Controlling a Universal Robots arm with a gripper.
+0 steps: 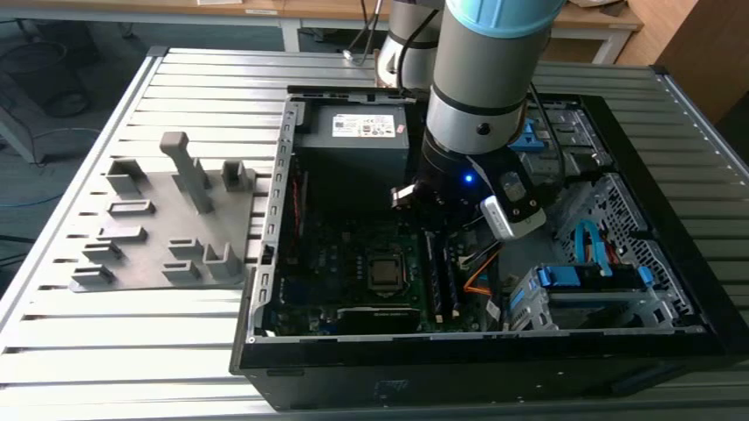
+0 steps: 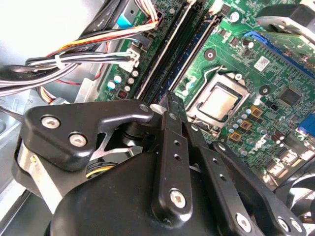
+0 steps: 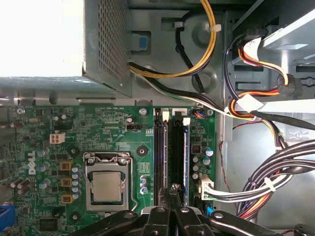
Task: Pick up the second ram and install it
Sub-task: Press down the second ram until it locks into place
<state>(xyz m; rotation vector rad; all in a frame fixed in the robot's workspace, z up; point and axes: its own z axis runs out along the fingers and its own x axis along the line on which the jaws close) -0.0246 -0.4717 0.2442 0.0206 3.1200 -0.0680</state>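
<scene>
- First wrist view: the second ram [image 3: 186,157] appears to sit on edge in a slot of the motherboard [image 3: 98,132], beside the empty black slots; its long axis parallels them, one end toward the gripper [image 3: 174,189].
- The fingers are pinched nearly together, tips at the slots; I cannot tell if they grip anything.
- Exterior view: the gripper [image 1: 436,203] hangs inside the computer case [image 1: 492,368].

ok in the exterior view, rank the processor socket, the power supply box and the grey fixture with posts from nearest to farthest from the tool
1. Processor socket, on the motherboard inside the case, just below the tool.
2. Power supply box, in the case's far corner, toward the exterior view's left of the arm.
3. Grey fixture, outside the case on the slatted table, at the exterior view's left.
</scene>
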